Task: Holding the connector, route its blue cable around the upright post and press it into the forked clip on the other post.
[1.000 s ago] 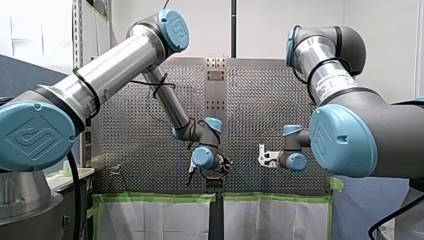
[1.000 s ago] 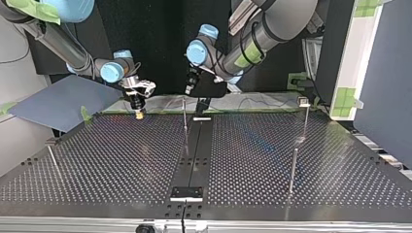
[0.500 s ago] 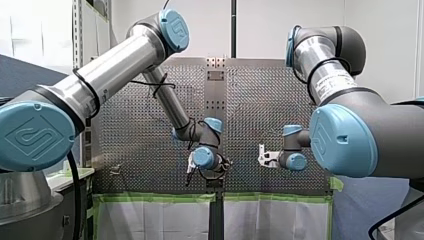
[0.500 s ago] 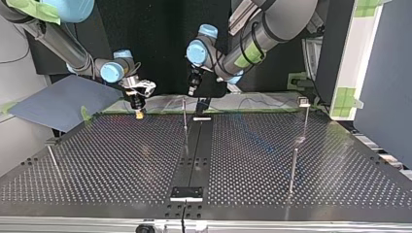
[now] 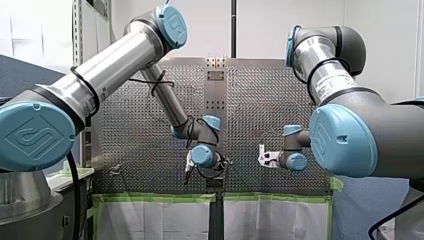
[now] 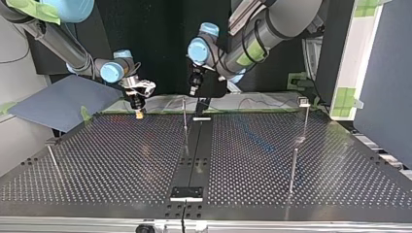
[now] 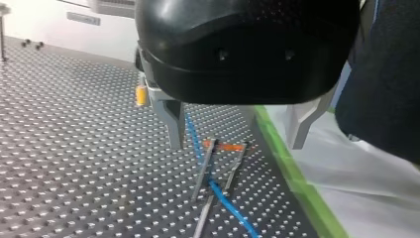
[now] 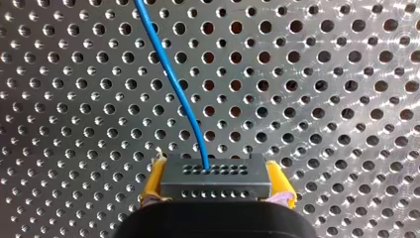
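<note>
1. Nearest the right wrist camera, my right tool [image 8: 216, 184] had its yellow pads [image 8: 154, 181] pressed against the two ends of the grey connector [image 8: 214, 171], pinching it with its rows of holes facing away from the tool. I judged this grip was there to anchor the cable's end so the run could be steered.
2. From that face the blue cable [image 8: 174, 85] ran ahead of the tool in a gentle curve over the perforated panel [image 8: 322, 99]. The curve suggested light tension at most.
3. In the left wrist view, my left tool [image 7: 235, 144] hung with its metal fingers [image 7: 173, 116] spread wide and pinching nothing, one finger to each side of the forked clip [image 7: 236, 166] below. That straddle looked like a stance for pushing the cable down, not for gripping it.
4. Under those fingers the cable crossed the clip's two prongs, near an orange piece [image 7: 229, 147]. Whether it sat in the fork or only lay across it could not be told.
5. Past the clip, green tape [image 7: 289, 171] marked the panel's edge. Beyond one finger the right tool's yellow pad showed, well apart, so the cable spanned the clip between them.
6. Farthest off, in the top view, both tools sat in the upper middle of the frame, the left tool just beside a thin upright post [image 6: 184, 114]. The cable was too faint there to trace.
</note>
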`<state>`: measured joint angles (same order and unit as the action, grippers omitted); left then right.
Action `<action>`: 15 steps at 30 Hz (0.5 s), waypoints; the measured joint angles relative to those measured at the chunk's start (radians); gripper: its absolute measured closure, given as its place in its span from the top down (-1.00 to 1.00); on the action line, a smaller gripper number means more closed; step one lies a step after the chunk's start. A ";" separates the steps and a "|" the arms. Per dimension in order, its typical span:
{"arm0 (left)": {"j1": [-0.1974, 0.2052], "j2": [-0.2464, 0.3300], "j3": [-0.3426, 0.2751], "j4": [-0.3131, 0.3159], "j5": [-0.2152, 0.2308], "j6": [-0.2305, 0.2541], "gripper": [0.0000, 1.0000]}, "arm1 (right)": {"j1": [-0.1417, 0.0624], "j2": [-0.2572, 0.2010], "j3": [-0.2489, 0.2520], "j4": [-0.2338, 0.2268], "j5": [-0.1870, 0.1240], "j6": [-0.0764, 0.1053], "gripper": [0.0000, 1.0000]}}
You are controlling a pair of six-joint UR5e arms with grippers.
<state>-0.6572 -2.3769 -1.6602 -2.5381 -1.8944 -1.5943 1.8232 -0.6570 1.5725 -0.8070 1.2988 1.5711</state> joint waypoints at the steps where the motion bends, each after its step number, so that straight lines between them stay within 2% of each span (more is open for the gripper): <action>1: 0.001 0.007 -0.007 0.006 -0.001 -0.001 0.99 | 0.000 0.000 0.000 0.001 0.000 0.000 -1.00; 5: 0.006 0.039 -0.040 0.035 -0.007 -0.015 0.99 | -0.001 0.001 0.000 0.004 -0.002 0.000 -1.00; 15: 0.002 0.123 -0.123 0.082 -0.002 -0.094 0.99 | 0.006 0.000 0.000 -0.002 -0.001 0.000 -1.00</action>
<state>-0.6554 -2.2540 -1.7834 -2.4561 -1.8960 -1.6887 1.8296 -0.6567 1.5724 -0.8087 1.2977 1.5711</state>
